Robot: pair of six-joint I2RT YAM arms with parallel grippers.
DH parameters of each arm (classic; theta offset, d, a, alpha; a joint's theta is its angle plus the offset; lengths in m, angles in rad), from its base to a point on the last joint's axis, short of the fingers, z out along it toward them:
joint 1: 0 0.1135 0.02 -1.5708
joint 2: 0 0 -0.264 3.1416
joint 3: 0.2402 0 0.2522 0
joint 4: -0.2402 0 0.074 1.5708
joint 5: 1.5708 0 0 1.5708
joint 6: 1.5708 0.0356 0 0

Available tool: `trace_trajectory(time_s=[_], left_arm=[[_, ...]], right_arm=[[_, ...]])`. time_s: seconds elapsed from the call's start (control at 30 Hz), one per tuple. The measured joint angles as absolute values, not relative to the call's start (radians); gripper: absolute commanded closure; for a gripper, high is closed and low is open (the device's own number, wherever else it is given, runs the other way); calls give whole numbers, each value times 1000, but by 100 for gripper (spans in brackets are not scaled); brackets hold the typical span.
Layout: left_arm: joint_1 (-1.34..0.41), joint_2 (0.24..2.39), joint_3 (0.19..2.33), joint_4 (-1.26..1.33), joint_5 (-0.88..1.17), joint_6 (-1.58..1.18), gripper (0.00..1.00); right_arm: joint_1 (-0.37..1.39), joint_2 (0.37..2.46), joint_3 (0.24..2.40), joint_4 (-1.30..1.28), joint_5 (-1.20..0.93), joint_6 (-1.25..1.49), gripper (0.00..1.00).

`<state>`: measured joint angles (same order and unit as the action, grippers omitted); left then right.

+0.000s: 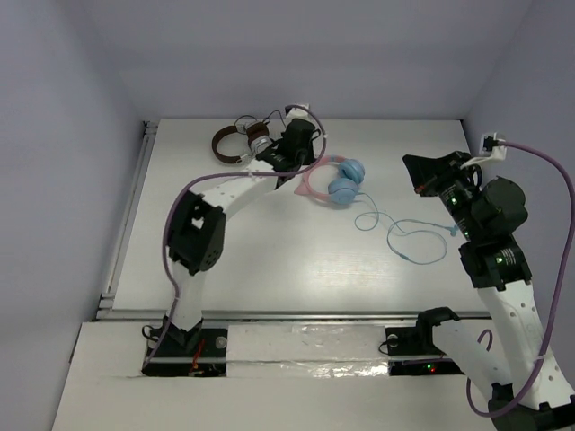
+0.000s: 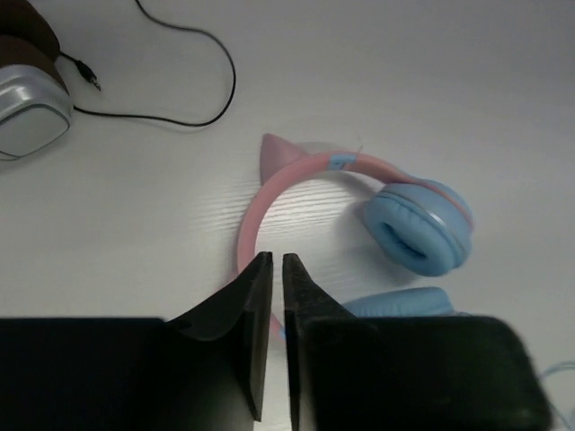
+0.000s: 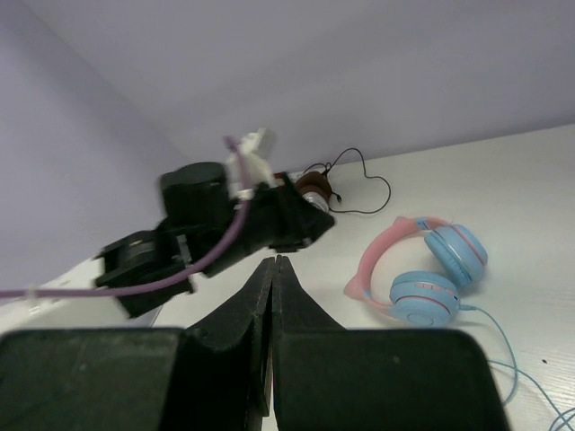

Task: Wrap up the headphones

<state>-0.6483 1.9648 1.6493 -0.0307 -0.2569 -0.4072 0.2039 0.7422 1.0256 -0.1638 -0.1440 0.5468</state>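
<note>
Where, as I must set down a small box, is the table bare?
Bare: the near middle of the table, between the left arm and the blue cable. Crowded: the far side, with brown headphones, left gripper and pink headphones.

Lying at the far left of the white tabletop point(image 1: 269, 260): brown-and-white headphones point(image 1: 235, 144), close to the back edge. Running from them, a thin black cable point(image 2: 232, 81) in a loose loop, ending in a small plug point(image 2: 87, 74) beside the silver-white ear cup point(image 2: 31, 112). Around, pale lilac walls point(image 1: 314, 54).
</note>
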Motion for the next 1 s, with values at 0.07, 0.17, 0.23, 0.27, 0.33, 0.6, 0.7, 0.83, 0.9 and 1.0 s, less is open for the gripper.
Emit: trace_trajectory(time_s=[0.07,0.17,0.23,0.27,0.33,0.6,0.7,0.83,0.9,1.0], left_arm=[[-649,2077,1748,-75,-282,-391,84],[-652,2231,1883,-130,-313,-369,74],[-654,2299,1928,-153,-322,-356,61],[-655,2320,1935,-162,-324,-351,57],[-655,2343,1940,-181,-326,-341,49],[-656,2421,2060,-215,-318,-310,45],[-656,2434,2064,-220,-312,-304,47],[-658,2469,2064,-233,-303,-300,47],[-659,2485,2065,-228,-311,-291,48],[-659,2486,2067,-228,-302,-284,49]], right_arm=[[204,741,1026,-163,-158,548,100],[204,738,1021,-159,-173,550,100],[204,737,1016,-156,-183,551,100],[204,735,1013,-156,-188,551,100],[204,733,1009,-152,-198,551,100],[204,734,986,-137,-223,562,90],[204,737,981,-127,-227,570,88],[204,746,981,-106,-238,581,86],[204,754,980,-98,-244,584,85],[204,764,979,-97,-244,588,83]])
